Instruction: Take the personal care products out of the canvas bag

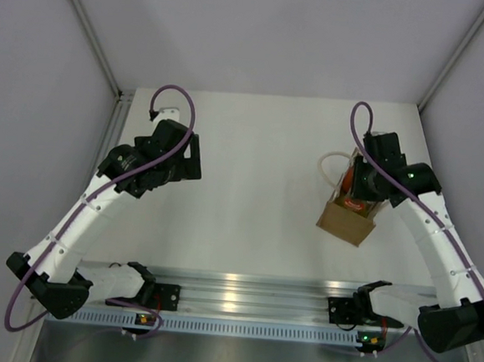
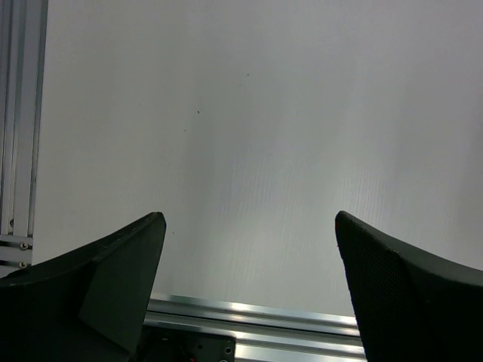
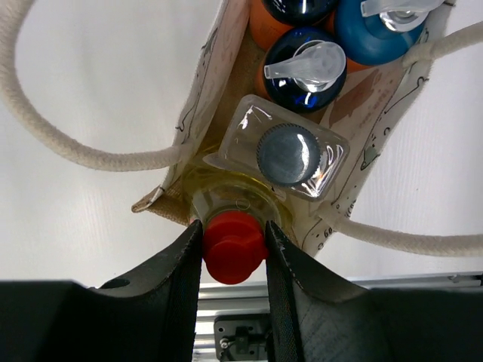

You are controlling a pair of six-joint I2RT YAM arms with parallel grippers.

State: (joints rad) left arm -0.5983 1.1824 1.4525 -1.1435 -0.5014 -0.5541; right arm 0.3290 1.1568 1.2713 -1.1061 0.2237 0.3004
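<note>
white table (image 1: 261,149) between grey walls, canvas bag (image 1: 345,223) standing near its right edge with the right gripper (image 3: 234,234) directly over the open top. right jaws are closed on the red cap (image 3: 234,253) of the yellow-green bottle (image 3: 226,200), which sits inside the bag at the end nearest the table's front edge, touching the whitish bottle (image 3: 288,154) with the dark cap; past that, the orange bottles (image 3: 302,72) with blue tops are packed in at the far end. left gripper (image 2: 249,226) hangs over bare table toward the left edge, jaws wide apart.
</note>
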